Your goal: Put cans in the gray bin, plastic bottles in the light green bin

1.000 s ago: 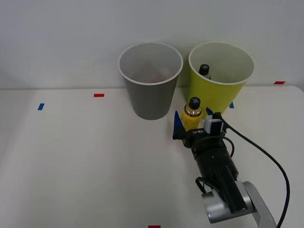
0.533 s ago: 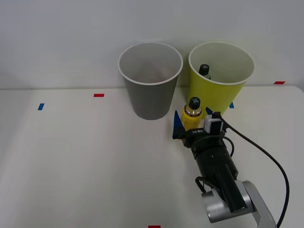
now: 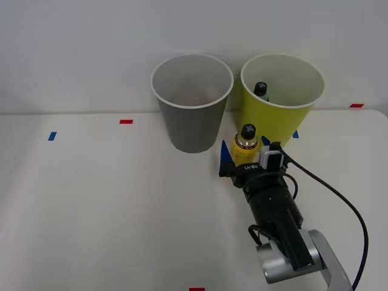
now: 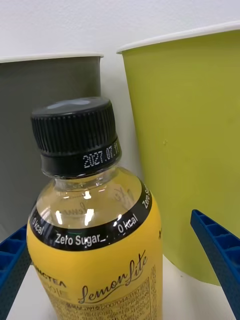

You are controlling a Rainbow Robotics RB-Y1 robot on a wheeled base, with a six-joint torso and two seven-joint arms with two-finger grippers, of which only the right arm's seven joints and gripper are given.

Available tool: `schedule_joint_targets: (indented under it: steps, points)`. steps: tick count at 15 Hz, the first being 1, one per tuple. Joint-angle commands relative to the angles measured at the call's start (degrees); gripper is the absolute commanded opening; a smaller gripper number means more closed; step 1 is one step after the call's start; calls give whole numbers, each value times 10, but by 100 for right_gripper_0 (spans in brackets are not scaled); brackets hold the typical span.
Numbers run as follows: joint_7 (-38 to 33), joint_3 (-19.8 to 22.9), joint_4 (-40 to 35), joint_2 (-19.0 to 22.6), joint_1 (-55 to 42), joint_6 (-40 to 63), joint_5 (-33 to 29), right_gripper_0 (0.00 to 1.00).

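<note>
Front view: the right hand (image 3: pixel 245 159) stood open around the upright yellow plastic bottle with a black cap (image 3: pixel 247 145).
Closing squarely below its neck would suit lifting it into the lime tapered bin (image 3: pixel 280 115) just beyond.

White table (image 3: pixel 109 206); red tape marks (image 3: pixel 126 121), blue tape mark (image 3: pixel 52 136) on it; pale wall (image 3: pixel 79 48) behind.

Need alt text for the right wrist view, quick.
A yellow plastic bottle with a black cap stands upright between the open blue fingers of the right gripper. Behind it stand the gray bin and the light green bin.
</note>
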State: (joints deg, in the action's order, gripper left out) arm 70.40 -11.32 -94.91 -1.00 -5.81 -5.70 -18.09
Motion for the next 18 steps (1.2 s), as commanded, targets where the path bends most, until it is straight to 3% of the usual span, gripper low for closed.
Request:
schedule_joint_targets:
  steps: [1, 2, 3, 5, 6, 7, 18]
  points:
    - [2, 2, 0, 0, -1, 0, 0, 100]
    - [4, 4, 0, 0, -1, 0, -2, 100]
    - [6, 4, 0, 0, -1, 1, -3, 93]
    - [9, 5, 0, 0, -1, 0, -5, 51]
    - [10, 7, 0, 0, -1, 0, -5, 19]
    - [10, 10, 0, 0, -1, 0, -5, 0]
    - [3, 10, 0, 0, -22, -48, 7, 0]
